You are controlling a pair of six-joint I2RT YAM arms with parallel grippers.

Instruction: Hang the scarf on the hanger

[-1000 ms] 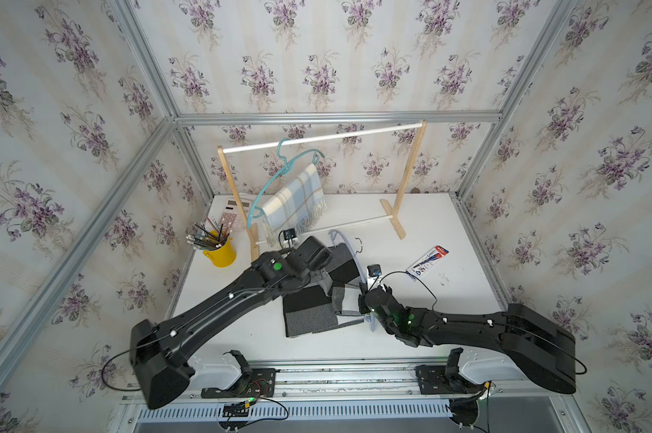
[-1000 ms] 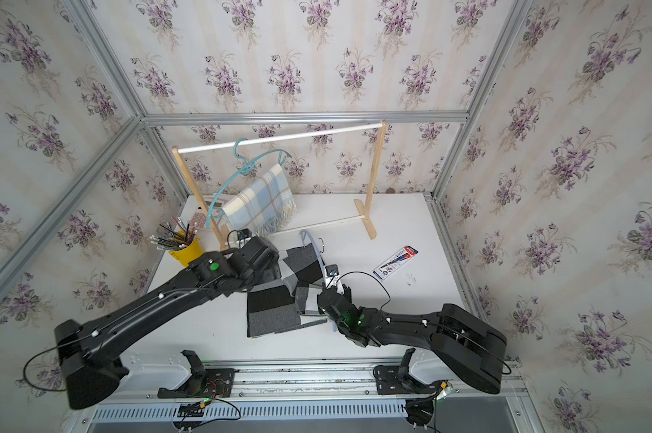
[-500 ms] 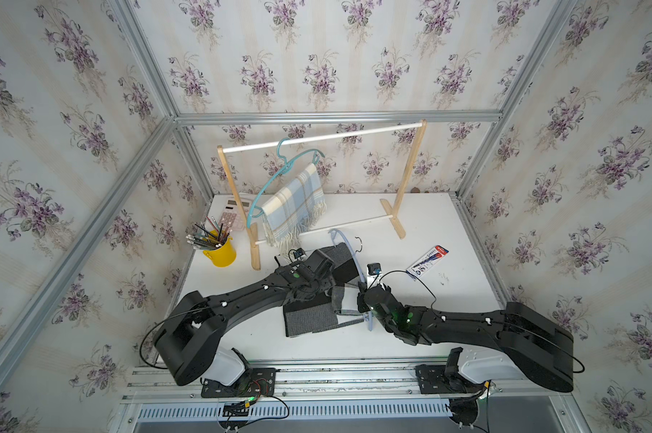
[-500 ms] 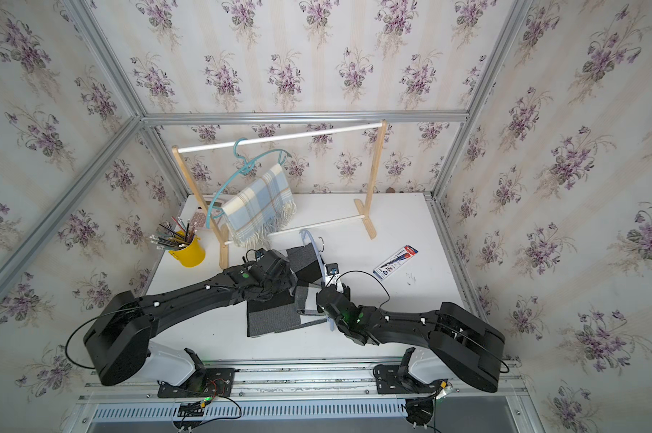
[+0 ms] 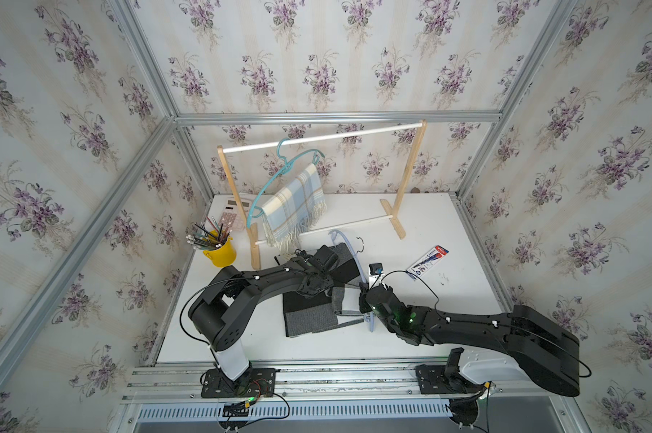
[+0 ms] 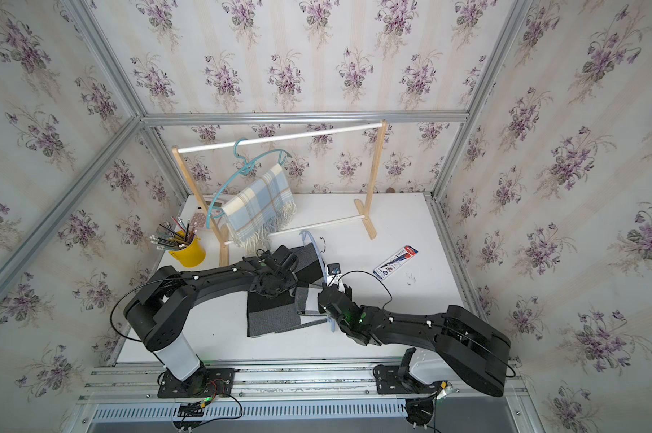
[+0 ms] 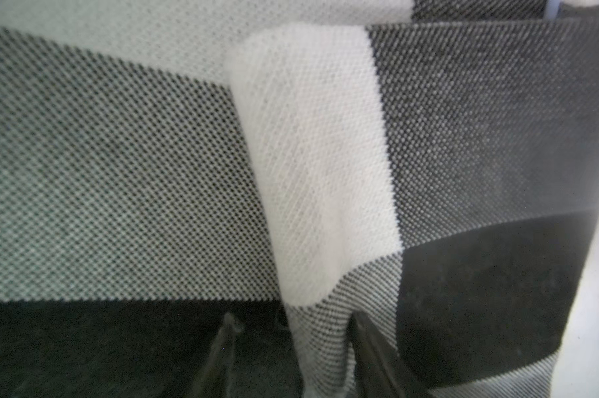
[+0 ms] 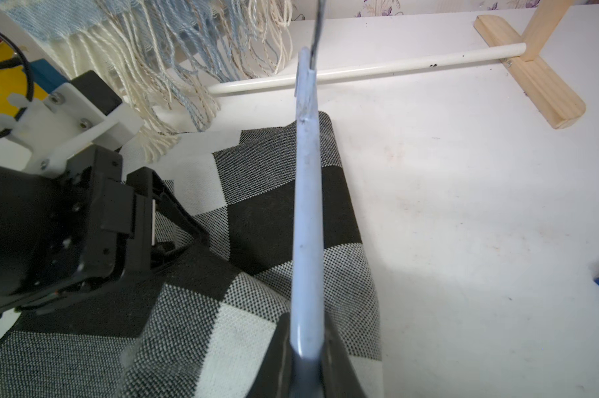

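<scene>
scarf (image 5: 309, 318): checked grey-black-white, flat on the surface (image 5: 466, 232), centre-near
hanger (image 8: 306, 206): pale blue, across the scarf's right side, hook pointing far
right claw (image 8: 306, 365): clamped tight on the hanger's near end
left claw (image 7: 291, 344): jaws part-way apart — straddling a raised scarf fold, no firm pinch seen
fold pinch: best to close fully on the fold, lift low, feed it over the hanger bar — hanger held steady

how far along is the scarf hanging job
Done: the right gripper is clamped on the pale blue hanger, held over the checked scarf. In hand: the left gripper straddles a raised fold of that scarf, jaws not yet pinched shut. Left: drape the scarf over the hanger; it lies on the table for now.
</scene>
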